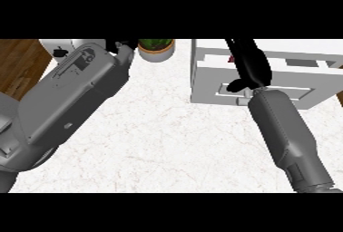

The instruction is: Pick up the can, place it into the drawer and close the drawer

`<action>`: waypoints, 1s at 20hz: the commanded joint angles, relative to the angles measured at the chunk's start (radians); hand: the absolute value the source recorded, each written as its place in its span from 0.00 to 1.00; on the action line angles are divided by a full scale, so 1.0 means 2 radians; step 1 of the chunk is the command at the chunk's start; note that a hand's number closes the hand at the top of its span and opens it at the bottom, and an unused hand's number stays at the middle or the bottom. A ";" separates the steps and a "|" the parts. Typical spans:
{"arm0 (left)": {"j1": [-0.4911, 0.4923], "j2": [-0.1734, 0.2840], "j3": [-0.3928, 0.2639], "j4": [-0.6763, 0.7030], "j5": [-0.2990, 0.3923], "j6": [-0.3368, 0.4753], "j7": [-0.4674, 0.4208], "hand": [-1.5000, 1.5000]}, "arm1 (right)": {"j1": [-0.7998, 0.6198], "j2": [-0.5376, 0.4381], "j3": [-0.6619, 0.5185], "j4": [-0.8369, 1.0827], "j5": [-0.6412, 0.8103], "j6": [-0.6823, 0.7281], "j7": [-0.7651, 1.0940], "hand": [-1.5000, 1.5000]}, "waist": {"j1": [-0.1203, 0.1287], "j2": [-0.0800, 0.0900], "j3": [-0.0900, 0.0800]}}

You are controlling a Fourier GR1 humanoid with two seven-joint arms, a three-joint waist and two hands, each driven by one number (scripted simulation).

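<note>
Grey left forearm [70, 97] fills the left side, running up toward the counter's far edge. Left hand [124, 46] is mostly hidden past the wrist; I can't tell how its fingers sit. It plays no part in this step as far as I can judge.

Potted plant [156, 46] stands just right of that wrist, at the back of the white marble counter [167, 140]. Keep clear of it.

Further right: white drawer unit [221, 74], drawer pulled open toward me. My right hand [249, 61] reaches over the front panel and down into the drawer. Fingers extend long and fairly straight, thumb sticks out to the left; nothing visibly clamped. A small red patch [232, 58] shows beside the fingers inside the drawer. Probably the can, but too little of it is visible to be sure. No can anywhere on the counter.

My read: the can is in, release is done or nearly so. To do this well: lift straight up so the fingers don't drag the can, clear the front panel, then push flat on the drawer front, square to its travel.
</note>
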 commanded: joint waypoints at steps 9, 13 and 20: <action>0.036 0.037 0.004 -0.058 -0.021 -0.003 0.030 0.00 | -0.096 -0.003 -0.048 0.165 0.009 -0.113 0.007 0.00 | 0.012 0.014 0.007; 0.028 0.049 0.005 -0.091 -0.022 0.003 0.053 0.00 | -0.133 -0.025 -0.055 0.195 0.014 -0.119 0.013 0.00 | 0.024 0.015 0.007; 0.020 0.055 0.007 -0.099 -0.036 0.009 0.066 0.00 | -0.185 -0.034 -0.061 0.225 0.020 -0.120 0.027 0.00 | 0.021 0.017 0.007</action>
